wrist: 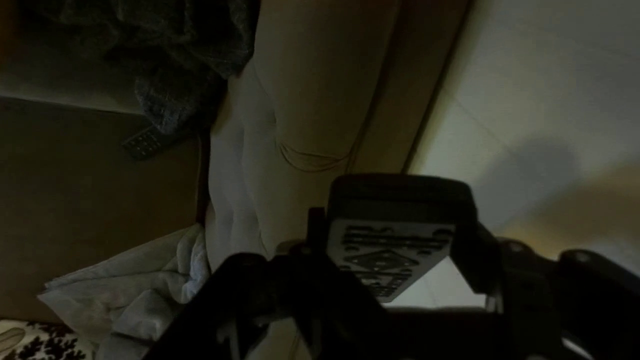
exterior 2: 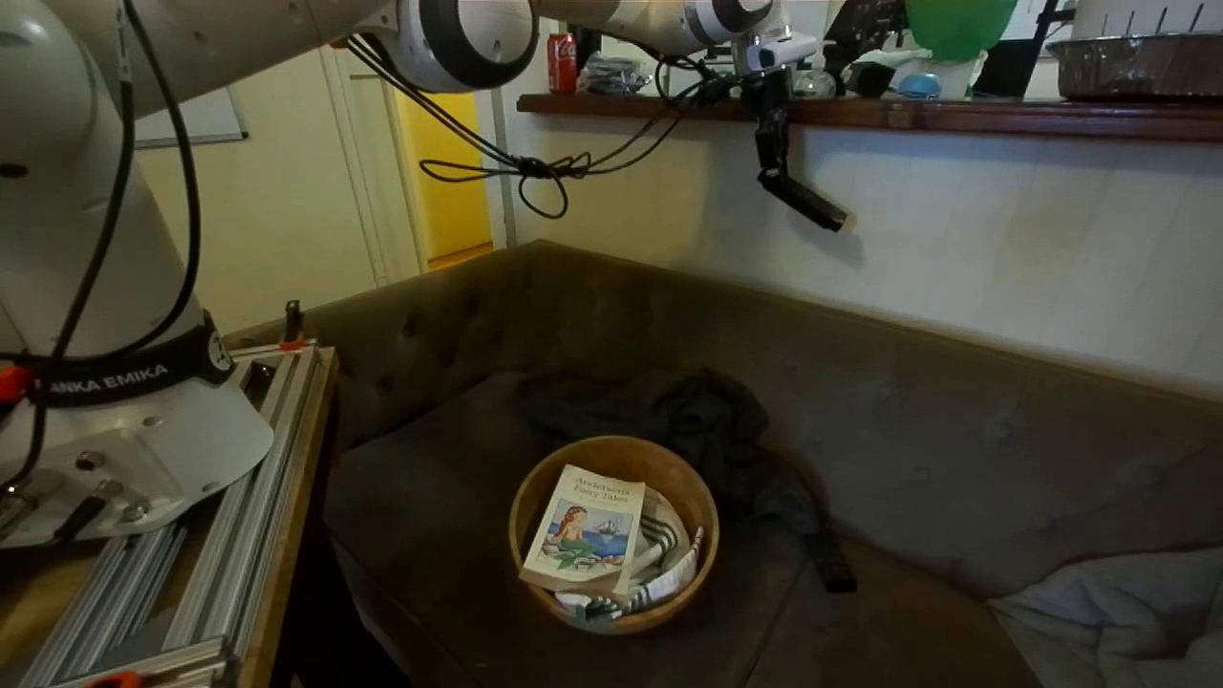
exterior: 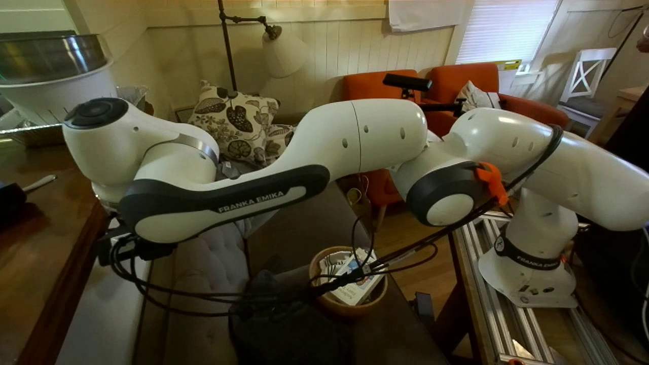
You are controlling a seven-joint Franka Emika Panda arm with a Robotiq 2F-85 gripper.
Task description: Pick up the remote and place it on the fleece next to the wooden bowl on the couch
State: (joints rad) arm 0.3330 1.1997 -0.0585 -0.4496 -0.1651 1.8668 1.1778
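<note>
My gripper point(wrist: 395, 230) is shut on a dark remote point(wrist: 382, 257) with a grey button face. In an exterior view the gripper point(exterior 2: 772, 158) holds the remote point(exterior 2: 807, 203) tilted downward, high above the couch point(exterior 2: 917, 459), near the white wall. The wooden bowl point(exterior 2: 680, 478) stands on the seat with a book and striped cloth in it; it also shows in an exterior view point(exterior: 350, 310). The dark fleece point(exterior 2: 707, 411) lies crumpled behind and beside the bowl. It also shows in the wrist view point(wrist: 170, 95). The bowl is not seen there.
Another remote point(exterior 2: 833, 569) lies on the seat at the fleece's edge. A light grey blanket point(exterior 2: 1127, 621) lies farther along the couch. A wooden ledge point(exterior 2: 955, 119) with items runs above the backrest, close to the wrist. Cables point(exterior 2: 540, 170) hang from the arm.
</note>
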